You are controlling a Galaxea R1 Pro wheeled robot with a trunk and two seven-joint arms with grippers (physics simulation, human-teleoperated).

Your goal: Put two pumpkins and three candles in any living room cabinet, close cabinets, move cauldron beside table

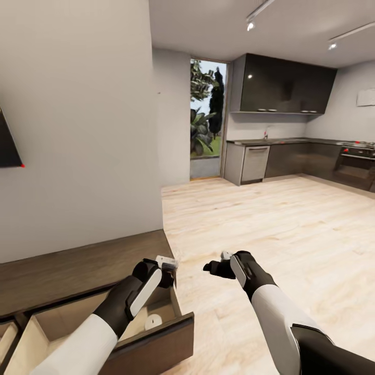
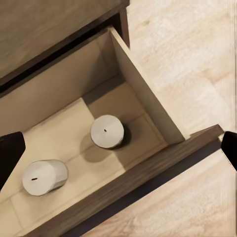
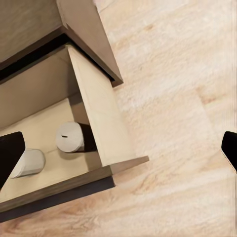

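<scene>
The long dark-brown cabinet (image 1: 78, 263) runs along the wall at the lower left, with its end drawer (image 1: 156, 341) pulled out. Two pale grey-green candles lie in the drawer's pale interior: one candle (image 2: 107, 131) stands upright and another candle (image 2: 43, 177) stands upright beside it. Both also appear from the right wrist, as a candle (image 3: 71, 137) and its neighbour (image 3: 28, 163). My left gripper (image 1: 165, 271) hangs open above the drawer, holding nothing. My right gripper (image 1: 212, 268) is open over the floor just off the drawer's end. The pumpkins are out of view.
A white wall (image 1: 78, 130) rises behind the cabinet, with a dark screen corner (image 1: 8, 146) on it. Light wood floor (image 1: 271, 224) stretches toward a kitchen with dark grey cupboards (image 1: 284, 83), an oven (image 1: 357, 164) and a glass door (image 1: 208, 120).
</scene>
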